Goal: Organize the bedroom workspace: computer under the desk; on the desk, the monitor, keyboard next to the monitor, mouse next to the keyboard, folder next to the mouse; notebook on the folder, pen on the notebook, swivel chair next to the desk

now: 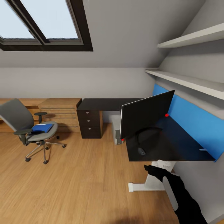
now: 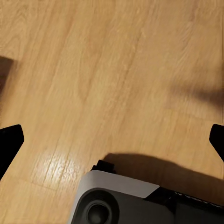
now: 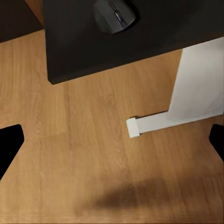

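A grey swivel chair [image 1: 18, 124] stands on the floor at the left, with a blue folder [image 1: 43, 127] lying on its seat. The black desk [image 1: 183, 140] runs along the blue wall panel at the right. A dark monitor [image 1: 146, 113] stands on it near its left edge. A black mouse [image 1: 141, 151] [image 3: 115, 14] lies on the desk's near corner, with a cable curling behind it. A grey box [image 1: 116, 132], possibly the computer, sits on the floor under the desk. My right gripper [image 3: 112, 140] hangs open over the floor just below the desk's corner. My left gripper [image 2: 112, 140] is open above bare floor.
A black drawer unit [image 1: 90, 123] and a wooden dresser [image 1: 60, 112] line the back wall. The desk's white leg [image 3: 196, 84] and foot [image 1: 146, 186] stand close to my right arm [image 1: 177, 196]. Two shelves [image 1: 189, 82] overhang the desk. Open wooden floor [image 1: 81, 180] lies between chair and desk.
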